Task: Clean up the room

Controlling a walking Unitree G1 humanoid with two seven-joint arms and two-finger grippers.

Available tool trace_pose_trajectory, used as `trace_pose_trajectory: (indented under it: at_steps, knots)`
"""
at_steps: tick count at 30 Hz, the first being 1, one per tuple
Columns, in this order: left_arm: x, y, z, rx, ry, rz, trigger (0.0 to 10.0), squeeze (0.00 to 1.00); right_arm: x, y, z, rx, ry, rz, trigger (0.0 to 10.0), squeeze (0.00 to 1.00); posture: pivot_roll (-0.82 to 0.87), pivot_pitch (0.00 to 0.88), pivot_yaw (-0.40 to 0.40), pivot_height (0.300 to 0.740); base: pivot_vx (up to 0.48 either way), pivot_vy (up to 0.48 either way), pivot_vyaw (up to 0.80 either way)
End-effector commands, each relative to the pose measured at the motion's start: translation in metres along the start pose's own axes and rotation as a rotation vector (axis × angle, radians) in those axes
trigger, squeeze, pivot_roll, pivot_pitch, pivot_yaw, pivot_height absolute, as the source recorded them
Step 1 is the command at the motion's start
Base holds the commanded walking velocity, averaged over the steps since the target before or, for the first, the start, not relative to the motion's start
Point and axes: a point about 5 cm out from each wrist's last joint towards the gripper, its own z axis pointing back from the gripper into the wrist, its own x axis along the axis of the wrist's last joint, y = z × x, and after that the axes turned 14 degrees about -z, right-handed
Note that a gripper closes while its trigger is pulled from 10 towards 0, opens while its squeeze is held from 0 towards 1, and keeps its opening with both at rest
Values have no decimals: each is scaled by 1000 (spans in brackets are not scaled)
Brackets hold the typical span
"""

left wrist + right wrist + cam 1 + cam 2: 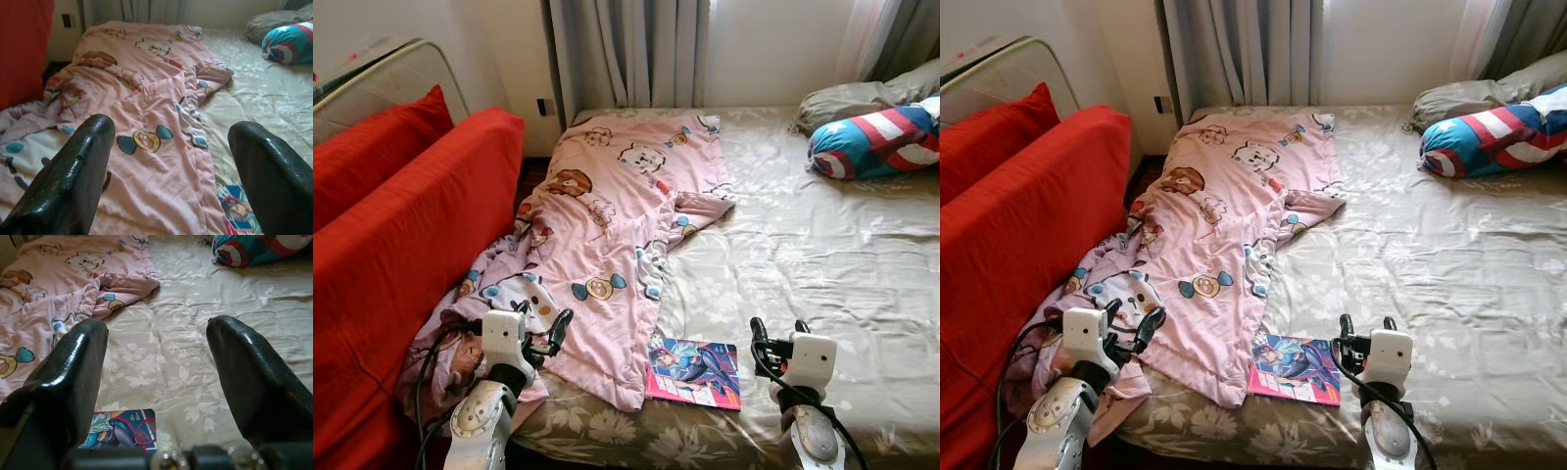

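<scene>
Soft cloth on the bed, hard shiny parts on the robot

The pink blanket (607, 225) is soft, matt, quilted cloth with cartoon prints; the bed sheet (803, 255) is smooth cloth with a light sheen and a leaf pattern. The red sofa (401, 255) has a matt woven cover. The book (695, 372) has a glossy printed paper cover. The left gripper (171, 166) has black fingers (73, 171) of slightly rough, glossy plastic.
</scene>
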Motion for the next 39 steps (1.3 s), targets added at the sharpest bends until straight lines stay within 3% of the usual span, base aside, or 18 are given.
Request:
trace_pose_trajectory:
  at_steps: [1,7,13,39]
  knots:
    - [0,2,4,7,10,-4,10000,0,2,3,3,5,-14,-17,10000,0,-69,11,37,696,0,0,0]
    - [7,7,5,41,-4,3,10000,0,-1,1,3,-14,31,-2,10000,0,-71,21,35,686,0,0,0]
    - [10,12,4,64,-2,4,10000,0,4,2,3,5,3,-4,10000,0,-66,32,31,666,0,0,0]
    - [13,10,2,65,3,14,10000,0,0,5,1,27,40,-24,10000,0,-63,44,34,642,0,0,0]
